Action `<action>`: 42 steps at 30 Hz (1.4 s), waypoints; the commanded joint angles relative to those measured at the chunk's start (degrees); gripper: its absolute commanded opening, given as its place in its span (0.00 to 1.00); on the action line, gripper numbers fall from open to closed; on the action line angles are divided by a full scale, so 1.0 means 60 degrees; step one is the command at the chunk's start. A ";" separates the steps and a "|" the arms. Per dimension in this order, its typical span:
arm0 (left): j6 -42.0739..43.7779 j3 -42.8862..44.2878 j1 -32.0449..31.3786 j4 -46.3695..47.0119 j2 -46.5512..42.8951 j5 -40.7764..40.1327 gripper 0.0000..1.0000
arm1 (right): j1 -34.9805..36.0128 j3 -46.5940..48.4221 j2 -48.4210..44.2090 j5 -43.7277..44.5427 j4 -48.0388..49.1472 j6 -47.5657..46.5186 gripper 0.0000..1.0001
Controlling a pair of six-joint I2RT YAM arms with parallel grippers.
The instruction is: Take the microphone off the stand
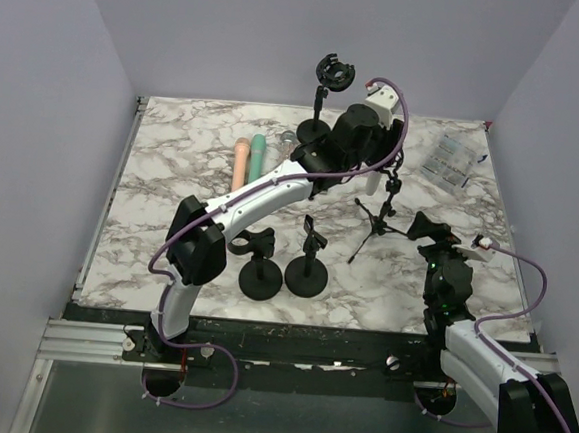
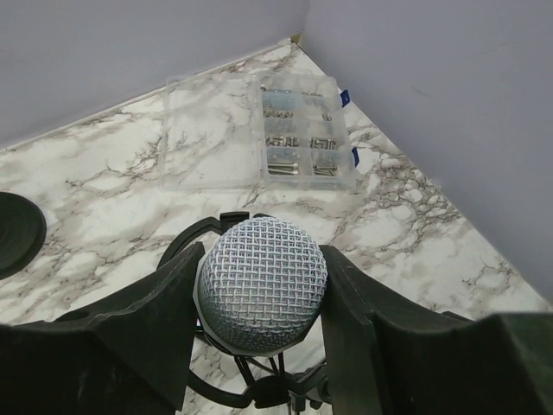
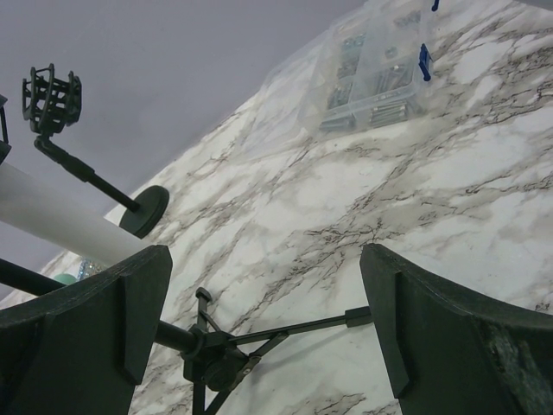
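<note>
The microphone (image 2: 262,290) has a silver mesh head and sits upright in the black ring clip (image 2: 183,240) of a tripod stand (image 1: 374,223). My left gripper (image 2: 262,259) comes down over it, both jaws pressed against the sides of the mesh head. In the top view the left gripper (image 1: 379,168) hides the microphone's head. My right gripper (image 3: 263,320) is open low at the right, facing the tripod's legs (image 3: 285,333) with nothing between its fingers. In the top view the right gripper (image 1: 429,228) stands just right of the tripod.
Two short round-base stands (image 1: 262,275) (image 1: 306,268) sit near the front. A taller stand with a shock mount (image 1: 333,74) is at the back. Pink (image 1: 241,163) and green (image 1: 257,152) microphones lie at back left. A clear parts box (image 1: 449,159) is at back right.
</note>
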 commanded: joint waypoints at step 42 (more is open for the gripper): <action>0.1096 -0.3455 0.4681 -0.5528 -0.6691 0.0400 0.00 | 0.0017 0.0204 0.0514 -0.0150 -0.0095 0.0168 1.00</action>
